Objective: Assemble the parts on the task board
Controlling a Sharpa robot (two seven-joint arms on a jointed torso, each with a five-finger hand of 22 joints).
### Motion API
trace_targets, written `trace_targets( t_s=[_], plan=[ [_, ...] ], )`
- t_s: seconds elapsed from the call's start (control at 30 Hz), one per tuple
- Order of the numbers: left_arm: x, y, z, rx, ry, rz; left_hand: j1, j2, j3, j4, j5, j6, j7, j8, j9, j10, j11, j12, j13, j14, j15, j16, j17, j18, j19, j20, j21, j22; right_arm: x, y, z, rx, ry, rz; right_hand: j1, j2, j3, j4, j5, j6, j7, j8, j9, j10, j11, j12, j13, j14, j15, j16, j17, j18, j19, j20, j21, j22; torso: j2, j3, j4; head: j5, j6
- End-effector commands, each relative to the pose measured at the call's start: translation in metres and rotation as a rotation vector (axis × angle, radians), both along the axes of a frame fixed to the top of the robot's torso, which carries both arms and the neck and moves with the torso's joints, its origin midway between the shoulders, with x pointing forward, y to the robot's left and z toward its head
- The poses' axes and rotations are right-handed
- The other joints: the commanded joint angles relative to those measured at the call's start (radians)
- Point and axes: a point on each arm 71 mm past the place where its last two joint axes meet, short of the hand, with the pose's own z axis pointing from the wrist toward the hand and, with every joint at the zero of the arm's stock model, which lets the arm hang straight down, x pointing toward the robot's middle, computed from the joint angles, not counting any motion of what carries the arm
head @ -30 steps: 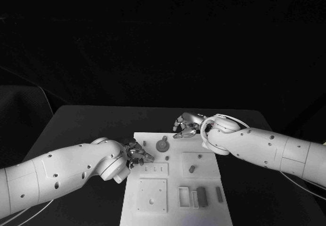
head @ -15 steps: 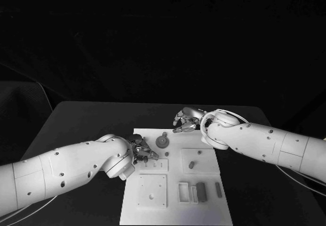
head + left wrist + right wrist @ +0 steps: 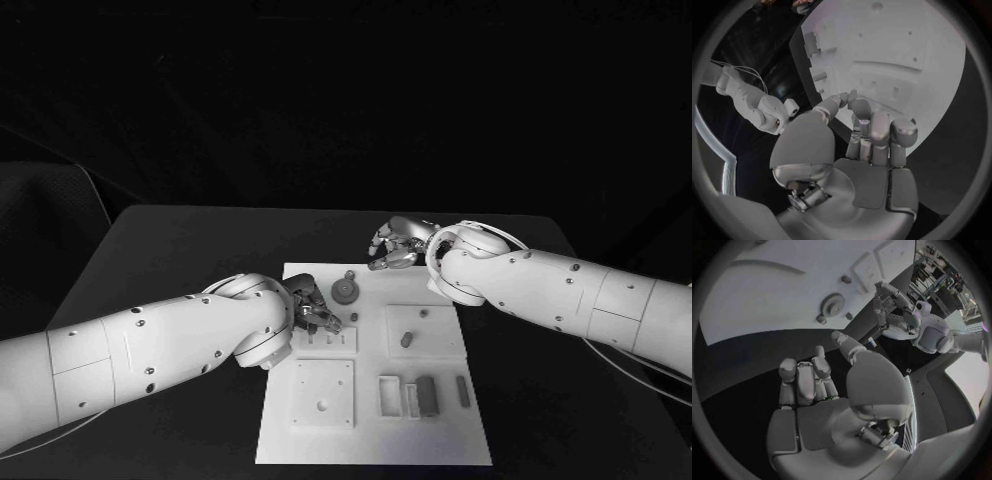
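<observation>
In the head view we see the task board (image 3: 378, 400) low at centre on the black surface (image 3: 173, 250); our left hand (image 3: 313, 307) hovers at its upper left edge beside a round grey part (image 3: 346, 289), our right hand (image 3: 398, 245) just past its top edge. In the left wrist view its fingers (image 3: 873, 125) pinch what seems to be a small part. In the right wrist view, fingers (image 3: 804, 375) curl empty.

White task board (image 3: 369, 440) on a black surface (image 3: 173, 250), small grey parts (image 3: 427, 396) dotted over it. Both arms white, left hand (image 3: 315, 308) and right hand (image 3: 395, 246) silvery metal.
</observation>
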Motion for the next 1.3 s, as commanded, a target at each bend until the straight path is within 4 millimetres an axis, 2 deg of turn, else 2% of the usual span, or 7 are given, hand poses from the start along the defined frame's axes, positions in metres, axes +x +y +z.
trace_targets(
  t_s=[0.03, 0.23, 0.27, 0.43, 0.73, 1.3],
  plan=[
    [-0.0013, -0.0039, -0.0016, 0.08, -0.002, -0.068, -0.018, 0.003, 0.064, -0.041, 0.096, 0.184, -0.084, 0.288, 0.192, 0.132, -0.055, 0.016, 0.007, 0.092, -0.058, 0.013, 0.003, 0.139, 0.012, -0.001, 0.012, 0.005, 0.0001, 0.0011, 0.0003, -0.002, -0.003, 0.01, 0.003, 0.009, 0.005, 0.0, 0.004, 0.01, 0.014, 0.004, 0.002, 0.0, -0.003, -0.003, -0.001, -0.009, -0.003, -0.004, -0.001, 0.014, -0.008, -0.001, -0.003, -0.001, 0.001, 0.0002, -0.001, 0.0, -0.007],
    [0.0017, -0.0054, -0.0024, 0.095, -0.004, -0.062, -0.032, 0.006, 0.065, -0.04, 0.116, 0.184, -0.089, 0.32, 0.208, 0.137, -0.061, 0.04, 0.018, 0.102, -0.061, 0.033, 0.006, 0.145, 0.022, -0.001, 0.03, 0.012, 0.0013, 0.0009, 0.0002, -0.002, -0.006, 0.007, 0.003, 0.008, 0.005, -0.001, 0.005, 0.01, 0.014, 0.004, 0.002, 0.0, -0.003, -0.003, -0.001, -0.009, -0.003, -0.004, -0.001, 0.014, -0.008, -0.001, -0.003, -0.001, 0.0, 0.0002, 0.0006, -0.001, -0.014],
    [0.0024, -0.0054, -0.0026, 0.097, -0.004, -0.061, -0.039, 0.007, 0.064, -0.04, 0.12, 0.185, -0.092, 0.334, 0.215, 0.14, -0.063, 0.05, 0.022, 0.106, -0.062, 0.042, 0.008, 0.148, 0.025, -0.001, 0.038, 0.016, 0.0012, 0.001, 0.0002, -0.002, -0.006, 0.007, 0.003, 0.008, 0.005, -0.001, 0.005, 0.01, 0.014, 0.004, 0.002, 0.0, -0.003, -0.003, -0.001, -0.009, -0.003, -0.004, -0.001, 0.014, -0.008, -0.001, -0.003, -0.001, 0.0, 0.0, 0.0007, -0.001, -0.015],
    [0.0051, -0.0048, -0.004, 0.103, -0.005, -0.054, -0.047, 0.009, 0.063, -0.038, 0.123, 0.186, -0.095, 0.352, 0.223, 0.143, -0.067, 0.064, 0.029, 0.112, -0.064, 0.055, 0.011, 0.152, 0.031, -0.002, 0.049, 0.02, 0.0013, 0.0018, 0.0003, -0.001, -0.005, 0.008, 0.004, 0.008, 0.005, -0.001, 0.005, 0.01, 0.014, 0.004, 0.002, 0.0, -0.003, -0.003, -0.001, -0.008, -0.003, -0.004, 0.0, 0.014, -0.008, -0.001, -0.003, -0.001, 0.001, -0.0005, 0.0004, -0.001, -0.02],
    [0.0086, -0.0063, -0.0083, 0.117, 0.004, -0.056, -0.049, 0.01, 0.063, -0.038, 0.124, 0.186, -0.096, 0.358, 0.226, 0.144, -0.068, 0.068, 0.03, 0.114, -0.064, 0.058, 0.012, 0.153, 0.032, -0.002, 0.052, 0.021, 0.0003, 0.0037, 0.0009, -0.01, -0.009, 0.01, 0.004, 0.008, 0.005, -0.001, 0.007, 0.01, 0.014, 0.004, 0.002, 0.0, -0.003, -0.003, -0.001, -0.005, -0.003, -0.002, 0.003, 0.014, -0.008, -0.001, -0.003, -0.001, 0.0, -0.001, 0.0014, -0.004, -0.032],
    [0.0059, -0.0114, -0.011, 0.182, -0.033, -0.129, -0.055, 0.012, 0.063, -0.036, 0.123, 0.187, -0.098, 0.367, 0.23, 0.146, -0.069, 0.076, 0.033, 0.116, -0.065, 0.065, 0.013, 0.154, 0.035, -0.002, 0.058, 0.024, -0.0001, 0.0056, 0.001, -0.011, -0.005, 0.012, 0.004, 0.009, 0.006, -0.001, 0.009, 0.011, 0.014, 0.005, 0.002, 0.0, -0.003, -0.003, -0.001, -0.004, -0.003, -0.002, 0.003, 0.014, -0.008, -0.001, -0.003, -0.001, 0.0, -0.0017, 0.0017, -0.009, -0.043]
  ],
)
